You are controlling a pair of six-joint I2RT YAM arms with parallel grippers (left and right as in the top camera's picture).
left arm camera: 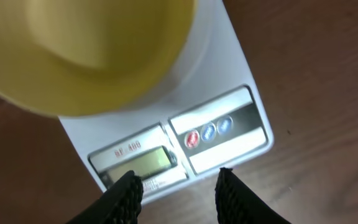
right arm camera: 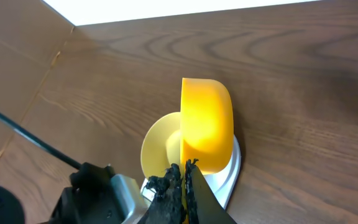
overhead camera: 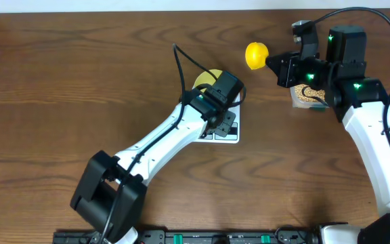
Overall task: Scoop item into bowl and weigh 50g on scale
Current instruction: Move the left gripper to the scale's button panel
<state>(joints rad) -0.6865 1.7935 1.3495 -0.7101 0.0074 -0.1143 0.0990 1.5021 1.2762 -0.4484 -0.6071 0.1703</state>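
Pale-yellow bowl [left arm camera: 86,56] sits on the round platform of the white scale [left arm camera: 229,74], close under the left wrist camera and blurred.

Left claw [left arm camera: 179,179] hovers low over the scale's front edge. Its fingers [left arm camera: 128,196] are moderately apart with nothing between them. The tips straddle the display and the coloured buttons, probably to wake or zero the scale with the bowl aboard. Contact cannot be made out, and the digits are unreadable.

Right claw [right arm camera: 184,169] is pinched tight on the handle of a bright yellow scoop [overhead camera: 256,55]. It holds the scoop up off the table [overhead camera: 59,81], roughly between bowl and tub. The cup faces away from the wrist camera, so its load cannot be told. It looks parked clear so the left arm has room at the scale.

Beans [overhead camera: 304,95] lie in the clear tub [overhead camera: 294,102] beneath the right arm, well apart from the bowl. No beans show in the exposed part of the bowl, so filling appears barely begun.
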